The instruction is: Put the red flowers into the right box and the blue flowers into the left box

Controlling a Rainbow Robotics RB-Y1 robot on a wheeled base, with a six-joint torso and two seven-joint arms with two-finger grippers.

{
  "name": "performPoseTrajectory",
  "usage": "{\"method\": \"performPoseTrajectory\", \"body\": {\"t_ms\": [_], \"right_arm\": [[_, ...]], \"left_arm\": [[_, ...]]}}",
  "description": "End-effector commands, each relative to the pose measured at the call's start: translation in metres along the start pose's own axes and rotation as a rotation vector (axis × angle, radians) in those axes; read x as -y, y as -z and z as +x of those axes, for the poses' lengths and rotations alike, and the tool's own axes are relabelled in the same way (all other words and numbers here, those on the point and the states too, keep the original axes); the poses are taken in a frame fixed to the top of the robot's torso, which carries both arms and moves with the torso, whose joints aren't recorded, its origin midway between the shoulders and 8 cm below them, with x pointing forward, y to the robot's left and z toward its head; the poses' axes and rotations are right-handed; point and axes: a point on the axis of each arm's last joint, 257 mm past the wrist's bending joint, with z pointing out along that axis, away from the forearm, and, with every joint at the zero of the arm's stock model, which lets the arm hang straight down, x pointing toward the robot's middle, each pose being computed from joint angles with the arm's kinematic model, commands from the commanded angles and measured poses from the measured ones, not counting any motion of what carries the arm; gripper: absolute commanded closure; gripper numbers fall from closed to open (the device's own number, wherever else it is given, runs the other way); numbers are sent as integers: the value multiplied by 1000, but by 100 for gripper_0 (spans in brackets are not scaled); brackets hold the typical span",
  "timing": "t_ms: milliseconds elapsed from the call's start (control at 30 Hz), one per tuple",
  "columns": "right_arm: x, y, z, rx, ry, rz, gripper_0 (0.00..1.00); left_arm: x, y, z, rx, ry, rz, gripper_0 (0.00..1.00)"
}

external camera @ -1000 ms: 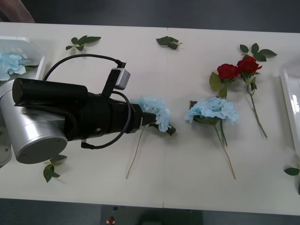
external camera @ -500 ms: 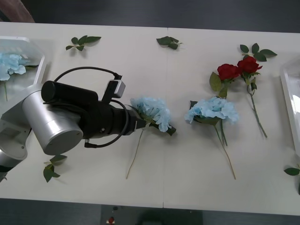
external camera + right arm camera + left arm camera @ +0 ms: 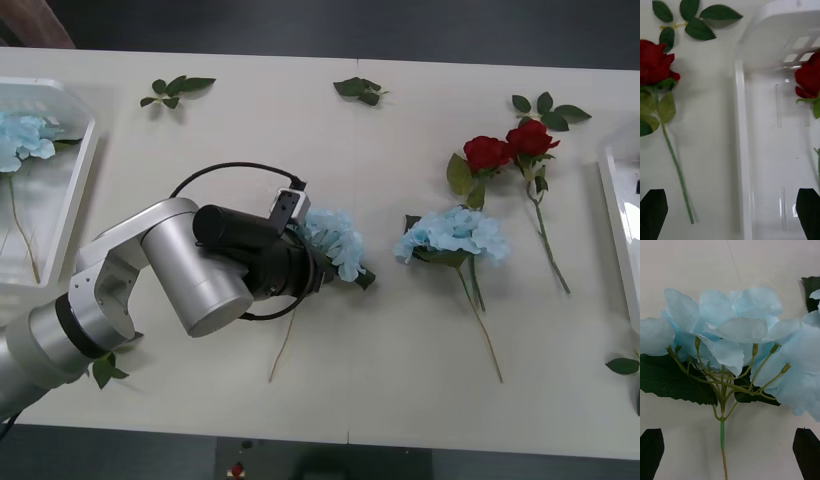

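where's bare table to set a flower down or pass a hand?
Free: the wide strip between the top leaf sprig and the two blue flowers; also the near edge right of the left arm. Crowded: around the left gripper, open at a blue flower, and the red flowers beside the right box.
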Motion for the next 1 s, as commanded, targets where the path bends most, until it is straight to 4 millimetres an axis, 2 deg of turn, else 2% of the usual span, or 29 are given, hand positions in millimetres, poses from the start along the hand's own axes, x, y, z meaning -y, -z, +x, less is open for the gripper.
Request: {"method": "performPoseTrajectory", "body": {"t_ms": [33,233,467,633,767,1000], "right_arm": [[-36,-6,-16,6,88,-39,0],[-79,-30,-5,-10,105,-103,0],[-115,-58,6,-8,134,-112,0],[-124,-72,14,-14,172,-83,0],[-127,-88,19,-1,184,-71,0],[-129,-121,11,26,193,-57,0]], "left_arm": [[-1,1,-6,9,-91,-12,0],[-7,-11,3,-30,-149,-43,0],[-2,-26,-9,-33,-170,-54,0],[-3,-36,-15,-41,-200,-78,0],[-6,-46,-13,-44,-224,-87,0],[-13,-51,-8,-37,-263,-88,0]]}}
